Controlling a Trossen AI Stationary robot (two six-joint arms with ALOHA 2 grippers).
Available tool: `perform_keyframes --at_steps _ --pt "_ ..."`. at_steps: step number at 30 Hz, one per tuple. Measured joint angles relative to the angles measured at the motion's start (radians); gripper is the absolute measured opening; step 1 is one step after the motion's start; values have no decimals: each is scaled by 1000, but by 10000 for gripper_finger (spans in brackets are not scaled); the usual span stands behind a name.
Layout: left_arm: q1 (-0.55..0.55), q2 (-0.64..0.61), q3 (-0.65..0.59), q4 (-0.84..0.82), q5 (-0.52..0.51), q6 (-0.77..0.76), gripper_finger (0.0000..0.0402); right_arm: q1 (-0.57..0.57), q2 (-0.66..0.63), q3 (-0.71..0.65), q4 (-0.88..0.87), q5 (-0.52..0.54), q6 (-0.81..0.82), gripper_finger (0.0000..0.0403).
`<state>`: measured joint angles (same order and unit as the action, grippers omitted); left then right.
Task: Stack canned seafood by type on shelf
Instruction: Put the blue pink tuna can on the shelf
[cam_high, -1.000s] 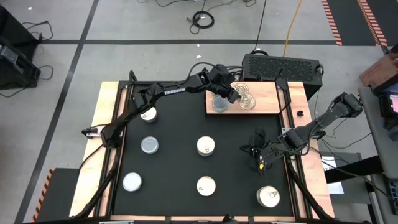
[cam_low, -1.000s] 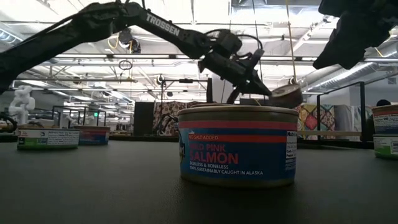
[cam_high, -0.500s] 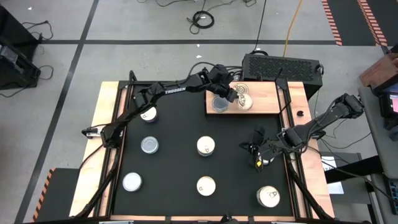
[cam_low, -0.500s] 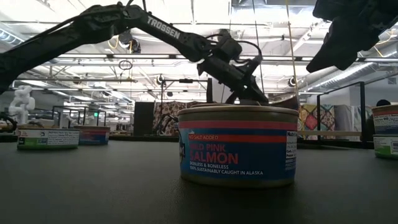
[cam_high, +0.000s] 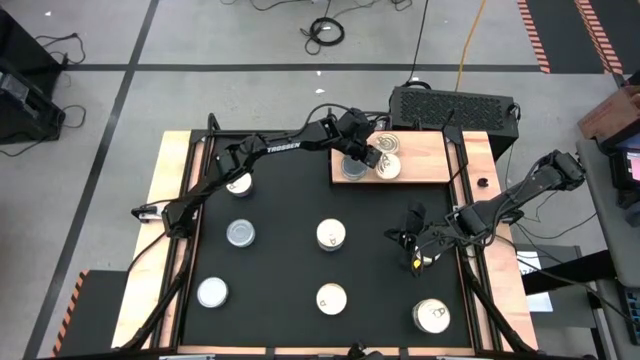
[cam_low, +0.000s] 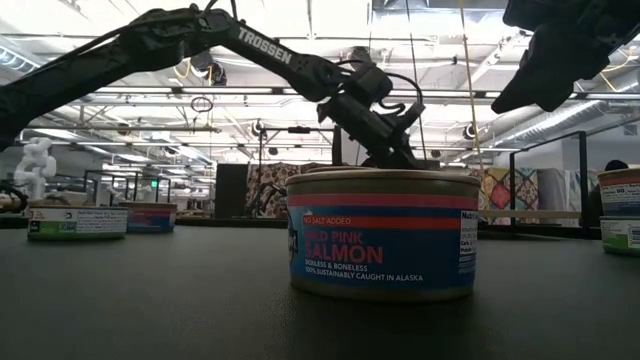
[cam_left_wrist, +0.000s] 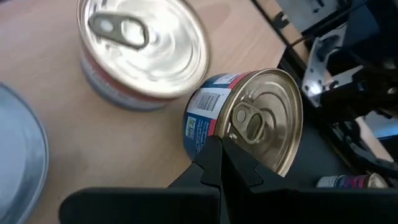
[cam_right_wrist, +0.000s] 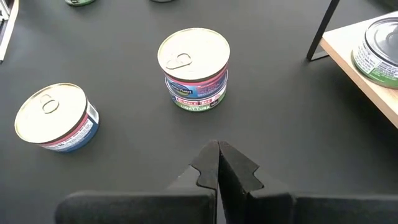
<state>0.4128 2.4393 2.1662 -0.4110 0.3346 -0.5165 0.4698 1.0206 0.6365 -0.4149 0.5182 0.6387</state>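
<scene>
Tins lie scattered over the black mat (cam_high: 290, 200) on my bench, with more on the shelf (cam_high: 425, 160) at the upper right of the high frame. My left hand (cam_high: 372, 158) sits over the shelf, fingers pinched shut on the rim of a gold-topped tin (cam_left_wrist: 252, 121), which tilts on edge just beside another pull-tab tin (cam_left_wrist: 143, 53) and a silvery tin (cam_high: 352, 168). My right hand (cam_high: 412, 243) hangs at the mat's right side, fingers closed on nothing, a stack of two tins (cam_right_wrist: 194, 68) and a single tin ahead of it.
</scene>
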Motion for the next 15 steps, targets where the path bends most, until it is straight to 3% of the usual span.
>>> perform_keyframes --at_steps 15 --pt "-2 0 0 -15 -81 -1 5 0 0 0 2 0 -4 0"
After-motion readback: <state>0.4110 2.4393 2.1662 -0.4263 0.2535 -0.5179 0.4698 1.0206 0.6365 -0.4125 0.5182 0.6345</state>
